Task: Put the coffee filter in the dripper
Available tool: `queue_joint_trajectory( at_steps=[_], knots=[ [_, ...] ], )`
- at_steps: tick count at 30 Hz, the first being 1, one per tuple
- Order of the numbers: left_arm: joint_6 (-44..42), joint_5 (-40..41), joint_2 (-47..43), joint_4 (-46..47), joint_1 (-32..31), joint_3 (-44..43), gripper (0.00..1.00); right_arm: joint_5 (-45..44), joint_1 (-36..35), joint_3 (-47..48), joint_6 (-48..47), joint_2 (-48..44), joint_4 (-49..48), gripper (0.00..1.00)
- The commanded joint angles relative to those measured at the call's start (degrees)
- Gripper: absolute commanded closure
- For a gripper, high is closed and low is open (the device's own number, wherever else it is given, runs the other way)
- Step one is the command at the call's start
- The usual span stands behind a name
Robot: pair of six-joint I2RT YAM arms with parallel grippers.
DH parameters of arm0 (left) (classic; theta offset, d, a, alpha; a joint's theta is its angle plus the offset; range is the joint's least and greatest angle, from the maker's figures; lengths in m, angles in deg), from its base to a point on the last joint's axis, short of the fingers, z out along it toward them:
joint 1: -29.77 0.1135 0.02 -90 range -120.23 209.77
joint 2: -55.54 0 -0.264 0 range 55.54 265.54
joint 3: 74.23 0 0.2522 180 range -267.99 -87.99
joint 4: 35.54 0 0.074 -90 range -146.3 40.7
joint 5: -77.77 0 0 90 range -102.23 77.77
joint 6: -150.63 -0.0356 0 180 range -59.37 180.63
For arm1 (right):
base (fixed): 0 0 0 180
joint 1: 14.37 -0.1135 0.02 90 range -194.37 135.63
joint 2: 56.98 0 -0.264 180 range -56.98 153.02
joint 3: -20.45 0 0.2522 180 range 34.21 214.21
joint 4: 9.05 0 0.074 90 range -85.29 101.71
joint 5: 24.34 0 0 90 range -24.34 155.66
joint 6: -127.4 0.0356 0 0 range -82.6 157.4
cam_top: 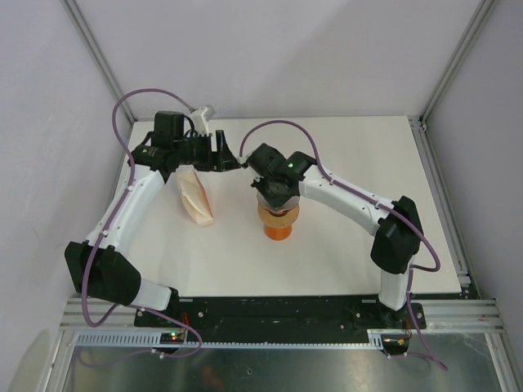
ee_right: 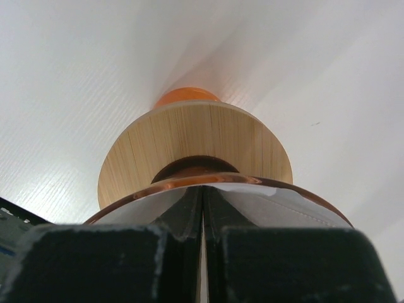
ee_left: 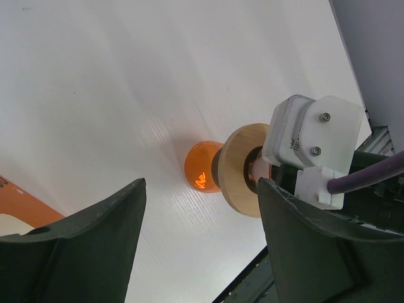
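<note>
The dripper point(ee_right: 164, 184) is a translucent pinkish-orange funnel on a round wooden disc point(ee_right: 189, 136), which rests on a small orange cup point(ee_right: 187, 96). The white coffee filter point(ee_right: 297, 205) lies inside the dripper's rim on both sides of my right gripper point(ee_right: 203, 189). That gripper reaches down into the funnel with its fingers pressed together and a thin pale strip of paper between them. From above, the right gripper point(cam_top: 276, 194) covers the dripper point(cam_top: 278, 214). My left gripper point(cam_top: 231, 157) hangs open and empty just left of it, and in its own view the left gripper point(ee_left: 202, 186) faces the orange cup point(ee_left: 203, 167).
A cream wedge-shaped stack of folded filters point(cam_top: 196, 200) lies on the white table point(cam_top: 351, 253) left of the dripper, its top end under the left gripper. Its orange wrapper point(ee_left: 25, 205) shows in the left wrist view. The right arm's white wrist camera point(ee_left: 309, 142) sits close to the left gripper.
</note>
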Motion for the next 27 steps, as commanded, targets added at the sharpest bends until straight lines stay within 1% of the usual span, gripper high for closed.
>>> queue_joint_trajectory(
  at_steps=[1,4,13,18,21,23,27],
  knots=[
    [0.6,-1.6,-1.5,1.6,0.0,0.2,0.24,-0.5,0.2,1.0,-0.5,-2.1,0.1,1.0],
    [0.6,-1.8,-1.6,1.7,0.0,0.3,0.24,-1.7,0.1,2.1,-0.6,-3.1,0.1,0.99],
    [0.4,-1.6,-1.4,1.7,-1.1,0.5,0.24,-5.5,0.5,3.6,-1.0,-4.8,-0.2,0.87],
    [0.3,-1.5,-1.1,1.7,-1.4,0.7,0.24,-5.0,0.4,3.8,-1.0,-5.2,-0.4,0.78],
    [0.1,-1.6,-1.0,1.7,-1.9,0.7,0.24,-3.4,0.4,3.6,-1.7,-5.6,-0.6,0.76],
    [-0.1,-1.6,-1.1,1.7,-2.5,0.7,0.24,-1.7,0.5,3.1,-2.2,-5.9,-0.7,0.77],
    [-0.2,-1.7,-1.0,1.7,-3.8,1.0,0.24,3.4,1.3,-0.3,-2.0,-6.6,-2.0,0.92]
  ],
)
